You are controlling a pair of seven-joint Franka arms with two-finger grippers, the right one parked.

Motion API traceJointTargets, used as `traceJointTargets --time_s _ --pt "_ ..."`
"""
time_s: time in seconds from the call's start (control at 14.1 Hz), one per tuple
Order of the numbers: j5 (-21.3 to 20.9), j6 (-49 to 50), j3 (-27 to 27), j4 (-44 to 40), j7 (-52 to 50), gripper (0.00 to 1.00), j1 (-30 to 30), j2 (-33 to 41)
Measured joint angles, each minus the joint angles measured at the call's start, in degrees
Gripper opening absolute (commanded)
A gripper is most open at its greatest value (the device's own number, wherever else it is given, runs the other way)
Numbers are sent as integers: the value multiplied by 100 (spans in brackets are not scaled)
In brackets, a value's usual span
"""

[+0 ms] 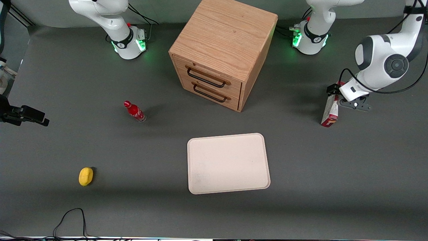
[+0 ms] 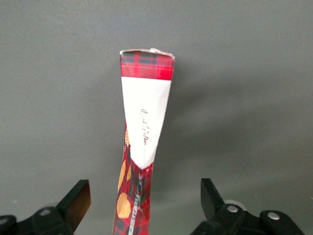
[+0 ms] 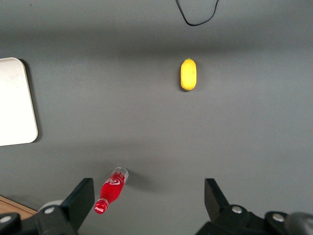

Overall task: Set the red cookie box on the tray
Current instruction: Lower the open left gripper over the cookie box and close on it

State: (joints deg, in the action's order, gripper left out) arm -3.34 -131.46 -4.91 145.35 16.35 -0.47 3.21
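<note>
**Gripper spread around the standing box**

Gripper (image 2: 142, 198) of the left arm hangs at the working arm's end of the table, its two fingers (image 2: 78, 198) spread wide apart. The red cookie box (image 2: 144, 142) stands on its narrow edge between them, close to one finger but with a gap to each. Seen from the front, the box (image 1: 330, 110) stands on the grey table (image 1: 334, 174), well apart from the tray (image 1: 228, 163), which lies nearer the front camera than the wooden cabinet (image 1: 222, 50).
</note>
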Motion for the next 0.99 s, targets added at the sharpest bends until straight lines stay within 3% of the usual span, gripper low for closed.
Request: traceJointTargets --time_s 0.5,0.57,0.64,0.71,0.99 --pt "-3 -904 -5 399 67 99 136 -348" --pt "-3 -905 -5 403 68 93 137 -348" --pt "-3 -905 -5 404 69 62 137 -348" --pt "-3 -905 -5 405 69 1 137 -349" --pt "-3 -924 -5 405 70 0 137 -349"
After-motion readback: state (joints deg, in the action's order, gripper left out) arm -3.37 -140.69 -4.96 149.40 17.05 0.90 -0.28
